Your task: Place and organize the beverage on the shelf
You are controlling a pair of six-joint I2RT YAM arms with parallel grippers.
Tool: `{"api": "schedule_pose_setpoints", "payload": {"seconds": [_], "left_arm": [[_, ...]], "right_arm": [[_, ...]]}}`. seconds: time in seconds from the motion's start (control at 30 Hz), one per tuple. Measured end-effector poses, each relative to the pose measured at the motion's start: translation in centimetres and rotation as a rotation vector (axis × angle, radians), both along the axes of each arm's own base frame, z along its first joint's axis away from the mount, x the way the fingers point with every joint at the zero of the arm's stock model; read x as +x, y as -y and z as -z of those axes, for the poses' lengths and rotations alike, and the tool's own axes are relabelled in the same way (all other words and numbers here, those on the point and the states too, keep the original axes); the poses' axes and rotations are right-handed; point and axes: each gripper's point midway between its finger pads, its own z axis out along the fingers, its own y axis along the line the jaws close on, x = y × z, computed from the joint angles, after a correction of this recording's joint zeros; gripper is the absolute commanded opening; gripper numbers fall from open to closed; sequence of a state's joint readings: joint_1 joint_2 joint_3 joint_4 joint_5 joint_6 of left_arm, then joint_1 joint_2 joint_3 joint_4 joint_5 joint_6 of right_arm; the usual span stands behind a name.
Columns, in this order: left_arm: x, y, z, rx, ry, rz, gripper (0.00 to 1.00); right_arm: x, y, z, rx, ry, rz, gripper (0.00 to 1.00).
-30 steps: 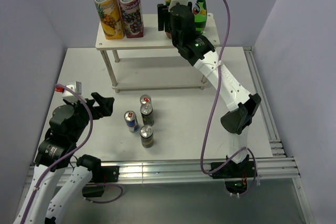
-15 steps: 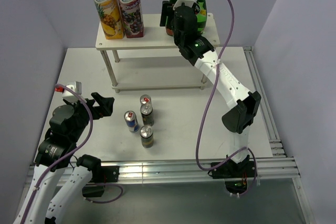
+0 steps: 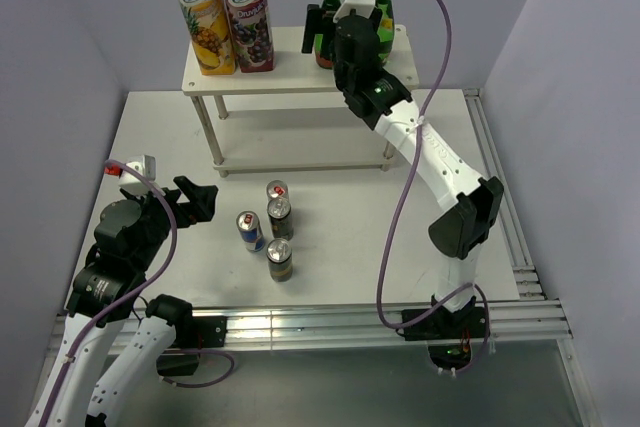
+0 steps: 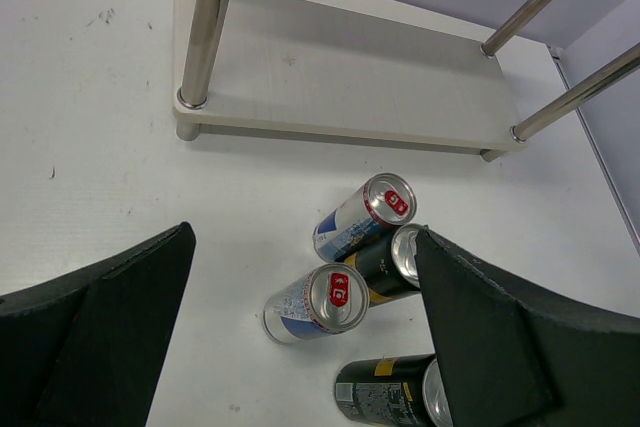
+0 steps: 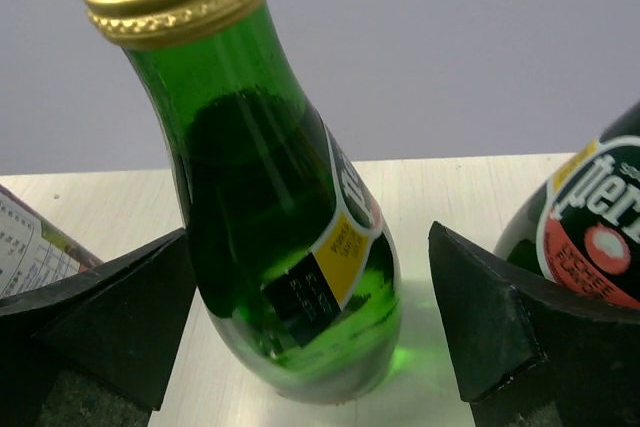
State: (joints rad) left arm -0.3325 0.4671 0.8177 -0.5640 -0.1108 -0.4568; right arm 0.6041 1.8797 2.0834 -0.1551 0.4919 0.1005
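Observation:
The shelf (image 3: 290,72) stands at the back of the table, with two juice cartons (image 3: 203,15) at the left of its top board. Two green glass bottles stand on the right of that board. My right gripper (image 3: 328,35) is open around the left bottle (image 5: 285,227), a finger (image 5: 100,317) on each side. The other bottle (image 5: 590,237) stands just right of it. Several cans stand on the table in front of the shelf, silver-blue ones (image 4: 315,302) and black ones (image 4: 385,262). My left gripper (image 4: 303,237) hangs open above and left of them, holding nothing.
The shelf's lower board (image 4: 350,77) carries nothing. Thin metal legs (image 4: 200,37) stand at its corners. Aluminium rails (image 3: 330,322) run along the table's near and right edges. Grey walls close in the left, back and right.
My right gripper carried the green bottle further back on the top board, then opened and let go of it. The left arm and the cans have not moved.

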Motion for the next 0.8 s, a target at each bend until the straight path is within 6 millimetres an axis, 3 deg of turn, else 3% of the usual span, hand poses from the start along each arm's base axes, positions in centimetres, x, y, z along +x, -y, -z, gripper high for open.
{"api": "schedule_pose_setpoints", "payload": {"seconds": [0.33, 0.57, 0.67, 0.8], "left_arm": [[0.0, -0.1, 0.0, 0.0, 0.0, -0.002, 0.99], [0.0, -0.1, 0.0, 0.0, 0.0, -0.006, 0.99], [0.1, -0.2, 0.0, 0.0, 0.0, -0.009, 0.99], [0.1, -0.2, 0.0, 0.0, -0.001, -0.011, 0.99]], "right_arm": [[-2.3, 0.4, -0.8, 0.02, -0.006, -0.036, 1.0], [-5.5, 0.3, -0.1, 0.027, -0.046, -0.099, 1.0], [-8.1, 0.4, 0.9, 0.017, -0.07, -0.107, 1.0], [-15.5, -1.1, 2.4, 0.007, -0.082, -0.184, 1.0]]}}
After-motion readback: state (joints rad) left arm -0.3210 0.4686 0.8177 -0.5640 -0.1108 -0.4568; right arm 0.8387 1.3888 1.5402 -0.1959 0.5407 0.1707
